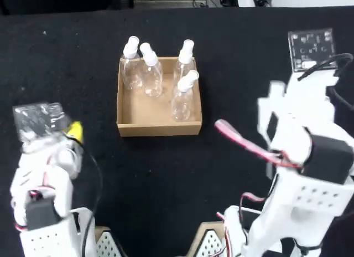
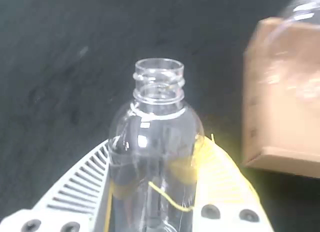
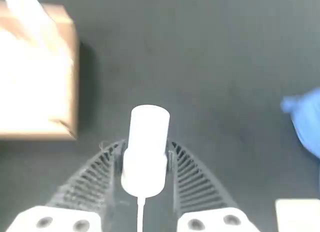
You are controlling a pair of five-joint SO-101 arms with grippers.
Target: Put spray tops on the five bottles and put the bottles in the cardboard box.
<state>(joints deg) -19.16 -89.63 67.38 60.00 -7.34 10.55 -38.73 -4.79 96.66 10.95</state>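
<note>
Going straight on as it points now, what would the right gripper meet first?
Probably only the black table: the right gripper, holding a spray top, points past the cardboard box. Depth unclear.

right pincer [image 3: 144, 164] clamped on white spray top [image 3: 146, 149], over black surface [image 3: 200, 57]; cardboard box [image 3: 37, 77] near, blue object [image 3: 306, 119] at edge.
</note>
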